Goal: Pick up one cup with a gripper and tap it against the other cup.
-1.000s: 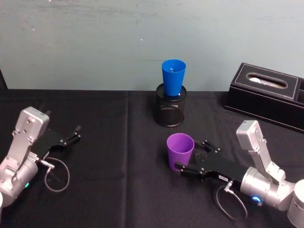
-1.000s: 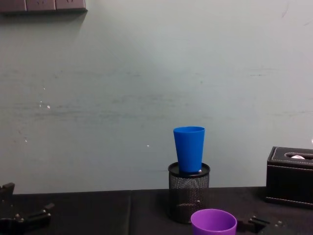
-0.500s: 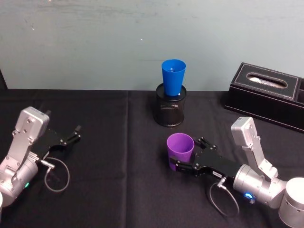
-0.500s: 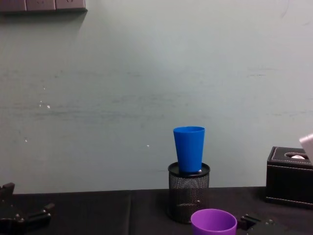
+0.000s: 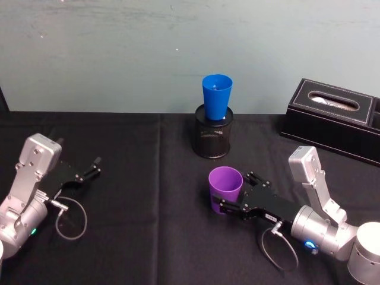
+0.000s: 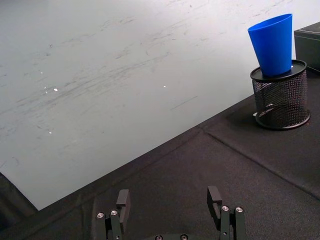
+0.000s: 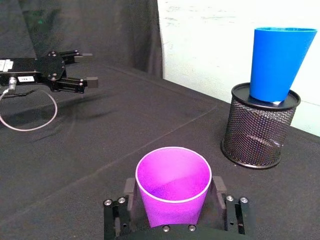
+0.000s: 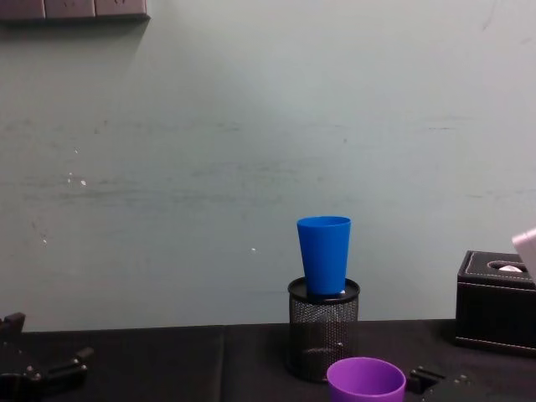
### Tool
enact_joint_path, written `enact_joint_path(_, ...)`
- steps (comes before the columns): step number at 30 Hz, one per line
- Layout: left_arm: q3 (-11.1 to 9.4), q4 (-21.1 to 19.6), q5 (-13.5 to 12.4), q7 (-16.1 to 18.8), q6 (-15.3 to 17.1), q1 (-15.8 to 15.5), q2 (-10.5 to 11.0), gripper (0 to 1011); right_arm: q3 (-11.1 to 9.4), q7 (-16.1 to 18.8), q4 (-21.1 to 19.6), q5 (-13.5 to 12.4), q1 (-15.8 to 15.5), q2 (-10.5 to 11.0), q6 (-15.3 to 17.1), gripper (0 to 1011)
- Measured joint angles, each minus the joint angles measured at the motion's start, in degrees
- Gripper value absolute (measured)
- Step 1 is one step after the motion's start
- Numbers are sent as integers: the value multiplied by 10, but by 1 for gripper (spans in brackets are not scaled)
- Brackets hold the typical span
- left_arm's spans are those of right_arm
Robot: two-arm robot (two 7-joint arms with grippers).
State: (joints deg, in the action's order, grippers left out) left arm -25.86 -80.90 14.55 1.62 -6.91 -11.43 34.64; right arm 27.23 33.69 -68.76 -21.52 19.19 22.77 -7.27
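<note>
Below purple cup (image 5: pixel 225 189), black cloth (image 5: pixel 148 237); pale wall (image 5: pixel 119 47).

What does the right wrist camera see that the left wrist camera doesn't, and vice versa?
Right wrist: the purple cup upright between the open fingers of the right tool, and the left tool farther off. Left wrist: the left tool's open fingers up close, nothing between them. Both: the blue cup sitting on top of the mesh holder on the black cloth.

Soft, even light: pale wall (image 5: pixel 119 53) bright, black cloth (image 5: pixel 148 237) dark, purple cup (image 7: pixel 172 202) inside gently lit
</note>
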Motion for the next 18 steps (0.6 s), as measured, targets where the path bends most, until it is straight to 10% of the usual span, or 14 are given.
enact_joint_path(18, 0, 0, 0, 0, 0, 0, 0, 1011, 1, 1, -2, -1, -1, 1, 0, 724)
